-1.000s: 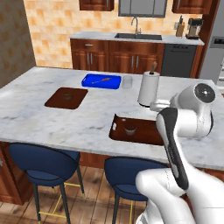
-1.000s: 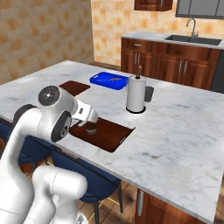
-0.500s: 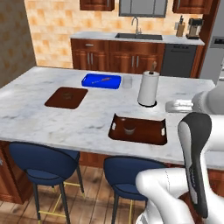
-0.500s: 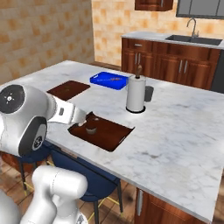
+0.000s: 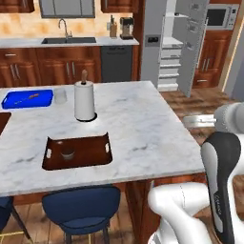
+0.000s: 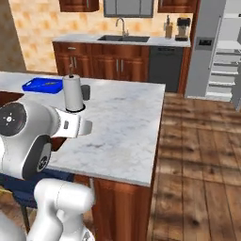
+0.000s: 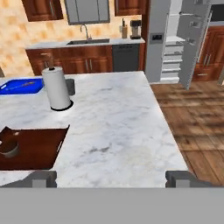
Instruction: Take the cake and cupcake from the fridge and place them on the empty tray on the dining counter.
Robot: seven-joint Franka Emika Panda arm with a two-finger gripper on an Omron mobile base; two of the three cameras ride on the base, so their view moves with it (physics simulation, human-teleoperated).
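My base has swung toward the open fridge point(image 5: 176, 43); gripper point(image 7: 111, 177) wide and empty, cupcake point(image 5: 67, 154) on the tray point(image 5: 90, 152), cake pending.

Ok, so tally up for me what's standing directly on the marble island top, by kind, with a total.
Trays: 3, the blue tray, the reddish-brown tray and the flat brown tray, cut off at the left edge of the left base view
Paper towel rolls: 1, the paper towel roll
Cups: 2, the clear cup and the dark grey cup
Total: 6
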